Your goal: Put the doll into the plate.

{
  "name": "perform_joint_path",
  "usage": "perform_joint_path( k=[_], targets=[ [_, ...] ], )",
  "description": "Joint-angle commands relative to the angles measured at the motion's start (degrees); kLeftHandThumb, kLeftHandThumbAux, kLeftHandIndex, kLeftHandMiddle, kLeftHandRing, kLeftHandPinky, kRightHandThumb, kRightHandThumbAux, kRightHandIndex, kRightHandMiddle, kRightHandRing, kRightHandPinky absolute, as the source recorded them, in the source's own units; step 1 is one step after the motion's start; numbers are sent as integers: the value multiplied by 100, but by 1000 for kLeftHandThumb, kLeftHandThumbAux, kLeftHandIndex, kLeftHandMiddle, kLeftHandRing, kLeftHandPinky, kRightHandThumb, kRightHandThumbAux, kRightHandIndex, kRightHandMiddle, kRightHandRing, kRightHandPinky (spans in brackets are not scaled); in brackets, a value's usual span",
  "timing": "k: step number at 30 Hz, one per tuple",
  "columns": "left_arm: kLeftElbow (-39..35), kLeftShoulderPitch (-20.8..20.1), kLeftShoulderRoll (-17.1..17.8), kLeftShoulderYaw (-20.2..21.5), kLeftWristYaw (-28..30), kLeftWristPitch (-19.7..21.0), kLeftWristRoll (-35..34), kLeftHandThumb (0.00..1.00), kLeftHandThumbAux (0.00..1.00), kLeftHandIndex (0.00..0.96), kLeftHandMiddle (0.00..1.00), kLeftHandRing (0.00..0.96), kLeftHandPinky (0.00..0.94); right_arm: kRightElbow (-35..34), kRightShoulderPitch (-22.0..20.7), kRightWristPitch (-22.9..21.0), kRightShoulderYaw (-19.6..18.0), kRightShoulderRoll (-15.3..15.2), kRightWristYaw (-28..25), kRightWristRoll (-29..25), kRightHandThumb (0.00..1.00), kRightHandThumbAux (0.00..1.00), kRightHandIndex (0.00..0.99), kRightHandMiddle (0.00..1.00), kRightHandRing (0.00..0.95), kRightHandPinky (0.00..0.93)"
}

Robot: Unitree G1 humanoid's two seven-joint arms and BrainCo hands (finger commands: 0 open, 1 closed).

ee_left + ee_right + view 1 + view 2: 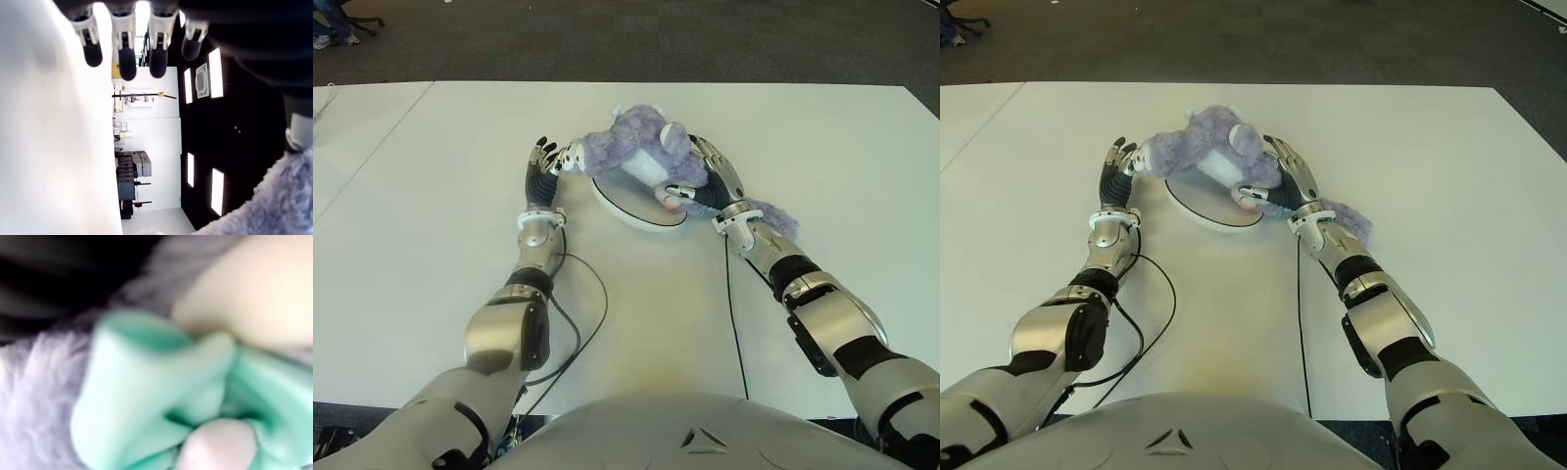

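Observation:
A purple plush doll (641, 147) lies tilted across the far side of a round white plate (636, 213) at the table's middle. Its tail (773, 217) trails off to the right behind my right wrist. My right hand (690, 171) is spread open around the doll's right side, fingers curved over its top and thumb beneath. The right wrist view is filled by the doll's teal bow (146, 396) and purple fur (34, 396). My left hand (551, 157) stands open at the doll's left end, its fingers (122, 49) straight, with fur (274, 205) beside the palm.
The white table (431, 196) stretches wide on both sides, with a seam to a neighbouring table (352, 127) on the left. Black cables (592, 313) run from both forearms back toward my body. Dark floor lies beyond the far edge.

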State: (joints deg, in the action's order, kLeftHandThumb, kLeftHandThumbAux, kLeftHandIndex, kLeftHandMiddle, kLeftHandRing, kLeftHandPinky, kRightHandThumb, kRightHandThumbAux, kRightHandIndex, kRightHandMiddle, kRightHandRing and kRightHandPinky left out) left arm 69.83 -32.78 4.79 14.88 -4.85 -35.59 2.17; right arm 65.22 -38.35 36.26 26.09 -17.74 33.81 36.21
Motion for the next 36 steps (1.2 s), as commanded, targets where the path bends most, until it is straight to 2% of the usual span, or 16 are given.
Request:
perform_joint_path(
  k=[1,19,20,23,27,31,36],
  targets=[
    [779,1054,-481,-15,-41,789,-1,0,429,96,158,144,106,307,285,-313,175,154,-223,153,47,233,0,0,0,0],
    [776,1064,-503,8,-42,770,-24,0,433,97,162,156,131,372,195,-331,185,160,-155,177,60,273,0,0,0,0],
    [776,1066,-503,8,-42,766,-24,0,433,97,162,156,131,276,182,-299,194,131,-145,195,60,273,0,0,0,0],
    [774,1079,-499,-3,-49,745,-11,0,432,92,158,150,106,-927,319,-56,235,-206,59,447,105,293,0,0,0,0],
    [773,1083,-500,-16,-71,752,2,0,433,90,163,154,113,-1934,553,4,175,-450,356,708,147,320,0,0,0,0],
    [779,1068,-500,-33,-111,796,23,0,433,91,168,157,109,-2413,634,100,82,-544,587,843,153,327,0,0,0,0],
    [782,1051,-498,-60,-119,811,50,0,441,87,157,144,120,-2795,718,267,-85,-680,571,778,131,329,0,0,0,0]
  ],
)
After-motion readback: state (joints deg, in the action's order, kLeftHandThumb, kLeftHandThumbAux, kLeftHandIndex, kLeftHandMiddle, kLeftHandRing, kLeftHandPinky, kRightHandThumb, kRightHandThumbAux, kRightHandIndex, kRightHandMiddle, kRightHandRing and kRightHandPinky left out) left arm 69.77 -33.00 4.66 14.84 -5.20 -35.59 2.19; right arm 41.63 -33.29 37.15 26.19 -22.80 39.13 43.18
